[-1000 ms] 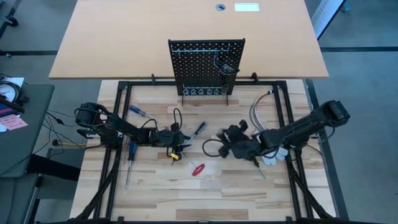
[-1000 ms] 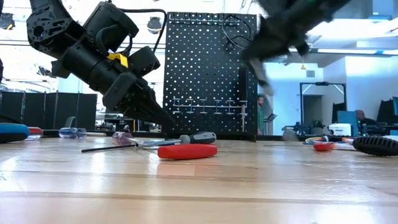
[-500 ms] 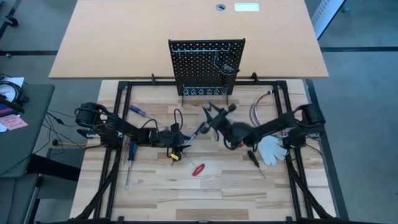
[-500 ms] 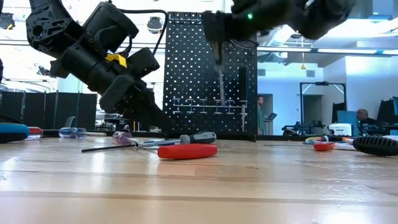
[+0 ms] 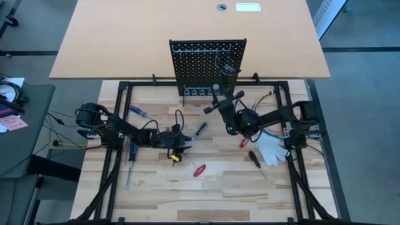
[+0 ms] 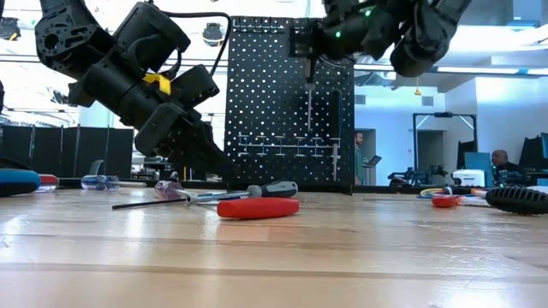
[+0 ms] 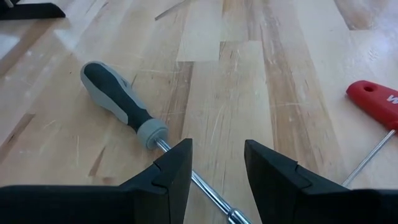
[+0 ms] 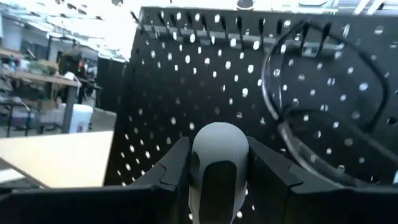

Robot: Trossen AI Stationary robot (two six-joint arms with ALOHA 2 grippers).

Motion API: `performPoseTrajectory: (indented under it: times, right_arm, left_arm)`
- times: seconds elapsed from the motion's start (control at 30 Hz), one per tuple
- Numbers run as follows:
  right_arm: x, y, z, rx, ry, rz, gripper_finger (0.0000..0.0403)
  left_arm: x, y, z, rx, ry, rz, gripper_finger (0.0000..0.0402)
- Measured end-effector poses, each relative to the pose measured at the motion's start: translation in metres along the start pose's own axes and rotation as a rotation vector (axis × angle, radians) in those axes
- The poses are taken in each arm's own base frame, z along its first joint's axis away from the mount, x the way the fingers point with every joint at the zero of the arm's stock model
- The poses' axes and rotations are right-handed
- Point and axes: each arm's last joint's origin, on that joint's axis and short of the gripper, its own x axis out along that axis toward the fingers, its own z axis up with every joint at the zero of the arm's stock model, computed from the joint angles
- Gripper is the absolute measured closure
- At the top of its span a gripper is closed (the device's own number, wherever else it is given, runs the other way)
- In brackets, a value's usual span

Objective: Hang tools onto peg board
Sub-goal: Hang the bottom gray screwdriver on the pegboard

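Just ahead of the right tool (image 8: pixel 217 186), the peg board (image 8: pixel 205 81); tool clamps a grey-handled screwdriver (image 8: pixel 219 158) upright, ready for hanging. Left tool (image 7: pixel 217 168) hangs parted, empty, low over the bench (image 7: pixel 249 74).

White glove (image 5: pixel 272 150) on wooden tabletop (image 5: pixel 212 194); grey coiled cable (image 5: pixel 258 112) beside.

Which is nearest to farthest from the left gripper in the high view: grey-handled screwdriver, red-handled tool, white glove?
From the left gripper, low over the table's left half:
1. Grey-handled screwdriver, just past the fingers, toward the peg board.
2. Red-handled tool, toward the table's front edge.
3. White glove, far across on the right side.
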Motion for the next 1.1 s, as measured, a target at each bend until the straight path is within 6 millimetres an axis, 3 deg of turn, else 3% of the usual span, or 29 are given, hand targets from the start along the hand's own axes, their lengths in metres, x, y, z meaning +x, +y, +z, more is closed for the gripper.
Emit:
performPoseTrajectory:
  times: [0.37, 0.83, 1.1]
  right_arm:
    - [0.002, -0.005, 0.001, -0.077, 0.030, -0.066, 0.0283]
    - [0.020, -0.005, -0.026, -0.027, 0.154, -0.054, 0.0283]
    - [0.026, -0.006, -0.039, -0.014, 0.211, -0.059, 0.0244]
  left_arm:
    - [0.000, 0.000, 0.000, 0.002, 0.000, -0.001, 0.0260]
    - [0.000, 0.000, 0.000, 0.001, -0.001, -0.001, 0.0260]
    - [0.000, 0.000, 0.000, 0.002, -0.001, -0.001, 0.0260]
